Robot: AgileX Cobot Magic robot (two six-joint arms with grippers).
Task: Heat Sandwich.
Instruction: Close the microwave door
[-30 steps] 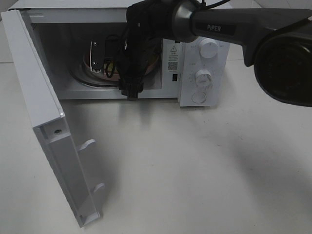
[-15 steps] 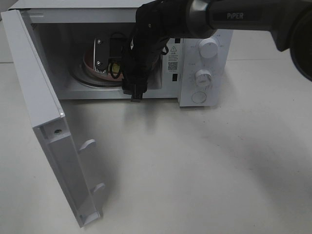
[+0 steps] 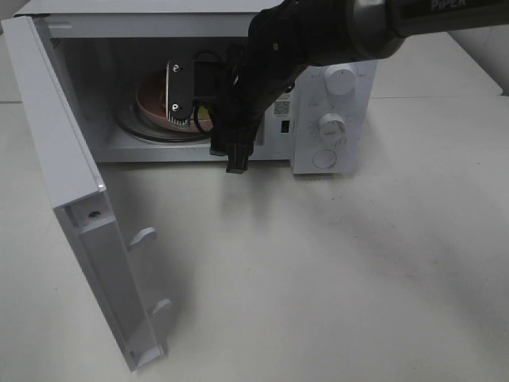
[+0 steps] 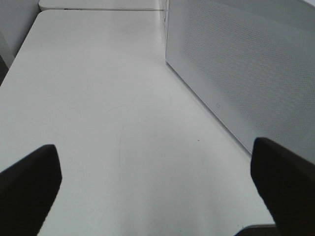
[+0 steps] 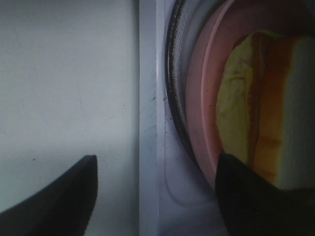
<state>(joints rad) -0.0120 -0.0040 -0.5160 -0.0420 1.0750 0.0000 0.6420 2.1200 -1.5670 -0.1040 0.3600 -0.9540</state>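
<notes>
Sandwich (image 5: 266, 93) lies on the pink plate (image 5: 204, 98) inside the microwave (image 3: 334, 48), and the plate sits on the glass turntable (image 3: 131, 131) in the cavity. From the right wrist you see its layers side-on: pale yellow-green leaf toward the microwave's front, then ham and white bread deeper in. The door (image 3: 64, 159) stands swung wide open, on the side of the microwave away from its two knobs (image 3: 340, 79).

Your right hand (image 5: 156, 167) hangs at the microwave's mouth with its fingers spread and nothing gripped between them. One finger (image 5: 59, 196) is over the bench (image 5: 64, 73), just outside the microwave's front sill. The other is just inside, over the plate's rim and in front of the sandwich's near corner. Whether it touches plate or bread, you cannot tell from these views. The right arm (image 3: 318, 32) crosses in front of the microwave's top edge, above the knobs, and reaches into the opening.

Your left hand (image 4: 155, 152) is outside the microwave, over the bench, with its fingers spread wide and holding nothing. Just beside it rises a white perforated panel (image 4: 236, 73). You cannot tell whether that is the microwave's door or its side wall.
</notes>
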